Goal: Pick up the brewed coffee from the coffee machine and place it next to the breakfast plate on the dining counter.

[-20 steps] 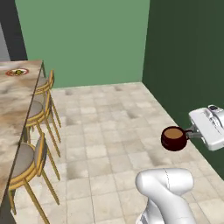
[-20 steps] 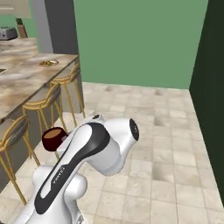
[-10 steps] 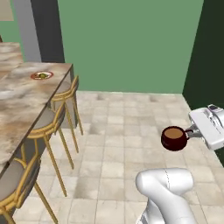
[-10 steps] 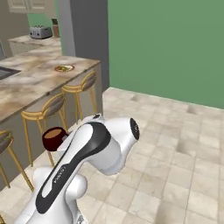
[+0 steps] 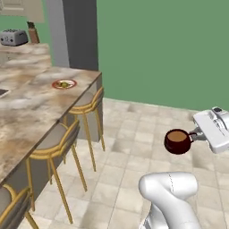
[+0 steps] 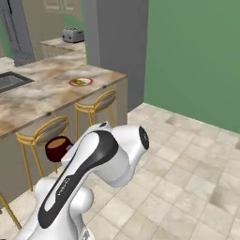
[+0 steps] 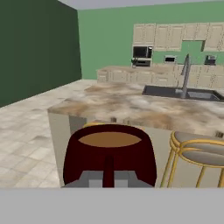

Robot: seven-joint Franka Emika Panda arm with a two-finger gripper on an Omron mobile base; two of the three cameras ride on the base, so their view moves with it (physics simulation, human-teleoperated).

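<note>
Base views swing round compared with a second ago: the dining counter [image 5: 27, 107] now takes up far more of the left base view and the breakfast plate [image 5: 64, 83] sits closer in. That is camera motion from the base driving or turning, not the things moving. Mug-to-hand relation looks unchanged, so this is transport, placing not yet begun.

The brewed coffee [image 5: 177, 141] hangs in the air above the floor, well apart from the counter, with the gripper [image 5: 197, 134] clamped on its handle side. Liquid looks level in the hand view.

Plate sits near the counter's far end corner, close to the stool-side edge. Stools [image 5: 58, 143] line that edge.

Hidden: the arm covers part of the mug [image 6: 58, 148] in the right base view. Finger contact is hard to make out. Toaster [image 5: 13, 37] sits on the back worktop.
</note>
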